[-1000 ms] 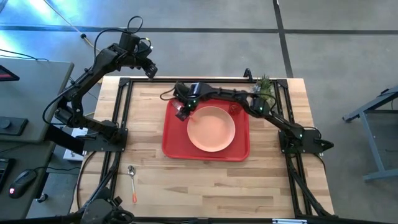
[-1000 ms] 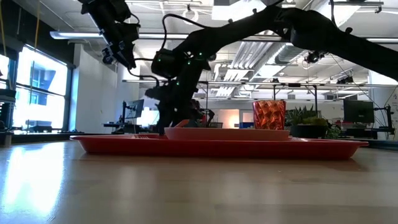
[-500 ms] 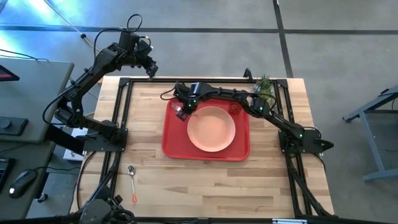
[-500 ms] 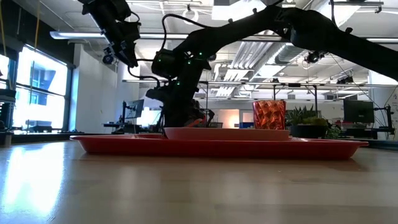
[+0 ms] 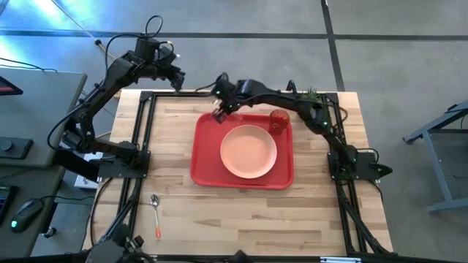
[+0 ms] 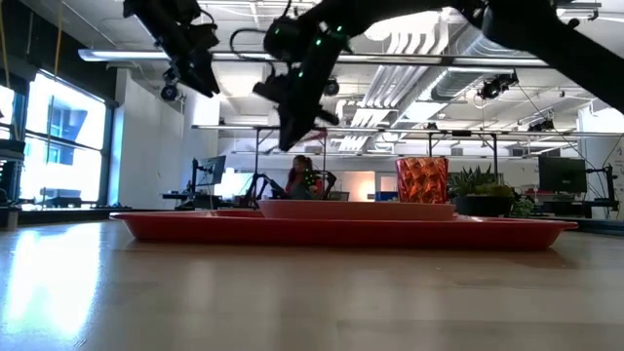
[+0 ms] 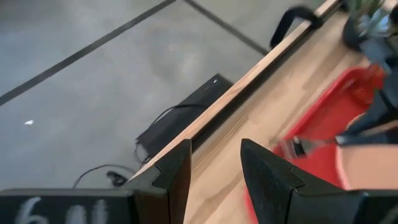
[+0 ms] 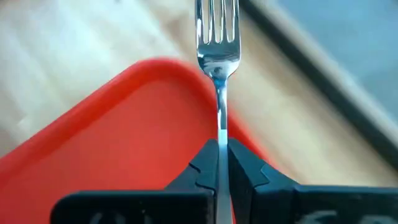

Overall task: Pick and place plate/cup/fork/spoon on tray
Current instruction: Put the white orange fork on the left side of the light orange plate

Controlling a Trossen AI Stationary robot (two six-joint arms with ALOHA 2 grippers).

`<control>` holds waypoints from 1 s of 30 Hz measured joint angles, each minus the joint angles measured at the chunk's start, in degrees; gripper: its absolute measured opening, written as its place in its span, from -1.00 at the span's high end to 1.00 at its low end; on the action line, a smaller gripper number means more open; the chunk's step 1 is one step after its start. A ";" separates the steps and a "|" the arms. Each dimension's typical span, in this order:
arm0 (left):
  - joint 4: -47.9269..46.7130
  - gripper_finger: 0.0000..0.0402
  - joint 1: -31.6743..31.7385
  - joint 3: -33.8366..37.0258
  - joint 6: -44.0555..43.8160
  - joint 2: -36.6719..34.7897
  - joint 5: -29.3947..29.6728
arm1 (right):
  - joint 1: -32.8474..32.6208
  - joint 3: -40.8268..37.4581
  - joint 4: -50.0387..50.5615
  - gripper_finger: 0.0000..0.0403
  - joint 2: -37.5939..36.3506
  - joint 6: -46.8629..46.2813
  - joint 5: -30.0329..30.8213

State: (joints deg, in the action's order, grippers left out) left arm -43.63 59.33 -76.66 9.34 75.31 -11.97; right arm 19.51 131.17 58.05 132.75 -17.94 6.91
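The red tray (image 5: 205,164) lies mid-table with the peach plate (image 5: 248,151) and the red-orange cup (image 5: 278,120) on it. My right gripper (image 5: 221,111) hangs above the tray's far left corner (image 8: 155,68), shut on the fork (image 8: 217,37). In the low view this gripper (image 6: 297,132) is well above the tray (image 6: 341,230). The spoon (image 5: 155,212) lies on the table near the front left. My left gripper (image 5: 175,79) waits, open and empty, above the table's far left edge. My right gripper pinches the fork's pale handle between its two fingers, well behind the tined head. The fork runs along the fingers and sticks out ahead of them, and its handle shows between the fingers. It is lifted clear over the tray's far left corner.
A small green potted plant (image 5: 311,98) stands at the table's far right. Black frame rails run along the table's left (image 5: 142,146) and right (image 5: 340,131) sides. Bare wood lies left of and in front of the tray.
My right gripper has risen from the tray's floor left of the plate and gone toward the table's far edge, and has closed; the fork in it is now clear of the tray. The plate and cup have stayed put.
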 joint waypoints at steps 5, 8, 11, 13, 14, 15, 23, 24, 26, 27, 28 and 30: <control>1.44 0.35 -0.37 -0.05 -4.06 -2.34 -2.92 | 0.01 -9.09 -6.21 0.98 -9.81 -1.39 13.60; 2.01 0.35 -1.73 -0.07 -5.56 -2.18 -5.05 | 0.00 -18.44 -17.48 0.99 -16.29 -0.53 15.68; 4.82 0.35 -3.70 -0.07 -7.06 -2.01 -8.84 | -1.63 -27.48 -28.57 0.99 -22.49 2.30 18.41; 8.40 0.35 -5.31 -0.07 -8.31 -2.03 -11.98 | -3.41 -32.54 -33.69 0.99 -26.07 3.78 22.26; 10.68 0.35 -6.21 -0.07 -9.26 -2.03 -13.47 | -4.43 -34.75 -35.44 0.99 -27.57 4.52 24.88; 13.07 0.35 -7.05 -0.07 -10.36 -2.03 -14.82 | -5.46 -36.78 -36.68 0.99 -28.88 5.12 27.52; 31.13 0.35 -14.93 -0.04 -14.73 -0.47 -17.70 | -11.92 -44.38 -43.48 1.00 -34.14 9.32 42.06; 32.88 0.35 -15.86 -0.04 -14.73 -0.01 -18.00 | -12.67 -44.29 -44.38 1.00 -34.18 10.08 43.40; 36.33 0.35 -17.69 -0.04 -14.73 1.31 -19.33 | -14.08 -43.75 -45.38 1.00 -34.56 12.58 45.55; 37.55 0.35 -18.53 -0.04 -14.73 2.01 -19.36 | -14.73 -43.23 -46.54 1.00 -34.64 14.13 46.06; 38.54 0.35 -19.16 -0.01 -14.73 2.69 -19.32 | -15.34 -42.60 -47.63 1.00 -34.69 15.61 46.63; 41.18 0.35 -20.40 0.02 -15.06 3.78 -18.94 | -16.46 -41.14 -47.59 1.00 -34.71 17.90 48.86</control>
State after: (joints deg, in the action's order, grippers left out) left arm -2.46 38.94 -76.64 -5.72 79.09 -30.91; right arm 3.05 90.02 10.45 98.03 -0.04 55.77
